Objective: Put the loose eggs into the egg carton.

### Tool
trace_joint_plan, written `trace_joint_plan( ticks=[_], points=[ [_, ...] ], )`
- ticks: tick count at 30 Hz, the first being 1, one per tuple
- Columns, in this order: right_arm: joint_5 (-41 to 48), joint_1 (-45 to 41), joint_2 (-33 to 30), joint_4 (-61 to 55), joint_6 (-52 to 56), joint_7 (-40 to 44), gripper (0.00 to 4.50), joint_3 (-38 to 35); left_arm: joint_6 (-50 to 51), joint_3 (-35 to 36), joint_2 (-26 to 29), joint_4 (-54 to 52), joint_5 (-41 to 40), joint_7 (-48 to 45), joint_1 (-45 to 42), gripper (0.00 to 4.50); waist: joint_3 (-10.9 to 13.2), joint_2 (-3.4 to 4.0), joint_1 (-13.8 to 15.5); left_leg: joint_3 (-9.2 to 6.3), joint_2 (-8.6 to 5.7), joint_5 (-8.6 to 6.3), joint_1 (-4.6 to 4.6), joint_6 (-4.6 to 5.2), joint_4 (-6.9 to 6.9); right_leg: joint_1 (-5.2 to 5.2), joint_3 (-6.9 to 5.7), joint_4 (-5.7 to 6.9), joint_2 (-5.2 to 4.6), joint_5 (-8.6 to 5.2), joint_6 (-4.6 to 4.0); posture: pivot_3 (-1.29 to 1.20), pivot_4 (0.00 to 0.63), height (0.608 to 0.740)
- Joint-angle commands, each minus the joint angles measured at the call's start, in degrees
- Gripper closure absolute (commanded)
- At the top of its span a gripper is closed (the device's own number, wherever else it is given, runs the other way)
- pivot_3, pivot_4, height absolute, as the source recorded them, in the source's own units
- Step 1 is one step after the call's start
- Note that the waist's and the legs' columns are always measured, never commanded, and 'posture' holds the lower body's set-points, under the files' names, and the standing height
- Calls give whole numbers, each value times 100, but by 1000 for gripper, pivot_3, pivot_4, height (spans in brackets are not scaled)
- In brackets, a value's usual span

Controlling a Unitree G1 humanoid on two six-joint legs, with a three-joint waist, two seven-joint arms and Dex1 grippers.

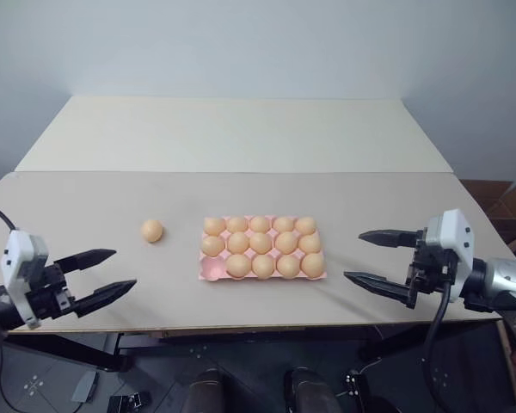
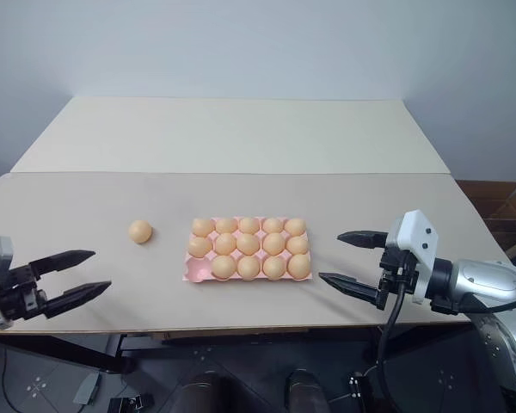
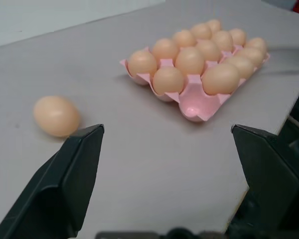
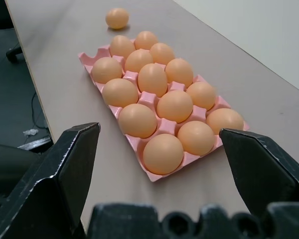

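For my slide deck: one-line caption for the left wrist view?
Open left claw faces one loose egg on the table beside the carton, one corner cup empty.

Both arms are showing the same build: a white angular housing at the wrist w/ a black mechanism block in front, ending in two long black fingers [image 1: 93,257] that are tapering to sharp points, w/ matte flat faces seen up close on the right fingers [image 4: 261,167]. The right arm [image 2: 486,284] is wearing a smooth silver-grey cylindrical forearm shell behind the white housing, and a black cable is looping down from its wrist block. A thin black cable is also curving off the left arm's [image 1: 21,275] white housing.
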Motion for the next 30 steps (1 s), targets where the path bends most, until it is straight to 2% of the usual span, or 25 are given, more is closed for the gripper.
trace_joint_plan(
  ticks=[1, 4, 7, 14, 18, 21, 27, 30],
  points=[
    [125, -98, -83, -124, -83, -15, 0, -177, 437, -336, -101, -117, 158, 1093, -571, 46, 0, 0, 1, 1, -1, 0, 1, 0, 0, 1, 1, 0, 0, 5, 8, 0, 150, 740],
    [105, -156, -66, -130, -87, -60, 0, -128, 799, -803, -534, 17, 522, 2374, -1347, 46, 0, 0, 18, -5, -3, 0, 3, 0, 5, 7, -1, 4, 1, 18, 30, 0, 150, 740],
    [116, -170, -15, -181, -72, -160, 0, -146, 1089, -1036, -975, 147, 693, 3181, -1842, 46, -4, -9, -9, -8, -6, 1, 1, 1, 7, 12, 1, -2, 4, 26, 39, 0, 150, 740],
    [153, -123, 5, -295, -62, -271, 0, -168, 1820, -1752, -1587, 908, 1311, 4514, -2895, 46, -4, -12, -26, -11, -10, 0, -2, 1, 7, 9, 3, 0, 4, 29, 42, 0, 150, 740],
    [182, -116, 25, -344, -47, -371, 0, -190, 2150, -1874, -1924, 1383, 1522, 5051, -3392, 46, -4, -14, -14, -12, -13, 1, -2, 1, 10, 10, 4, 0, 5, 31, 43, 0, 150, 740],
    [223, -89, 38, -402, -25, -444, 0, -244, 2254, -1992, -2001, 1636, 1579, 5050, -3584, 640, -4, -15, -22, -12, -14, 1, -6, 1, 10, 7, 4, -2, 4, 32, 45, 0, 150, 740],
    [288, -11, 48, -472, -9, -633, 0, -332, 2058, -2089, -1854, 1436, 1553, 4668, -3576, 2611, -4, -15, -17, -13, -14, 1, -6, 1, 8, 8, 4, -2, 3, 32, 44, 0, 150, 740],
    [328, 21, 51, -493, -14, -698, 0, -353, 2004, -2212, -1586, 975, 1422, 4137, -3398, 2611, -4, -15, -21, -12, -15, 1, -5, 1, 9, 7, 4, -1, 2, 32, 44, 0, 150, 740]
  ],
)
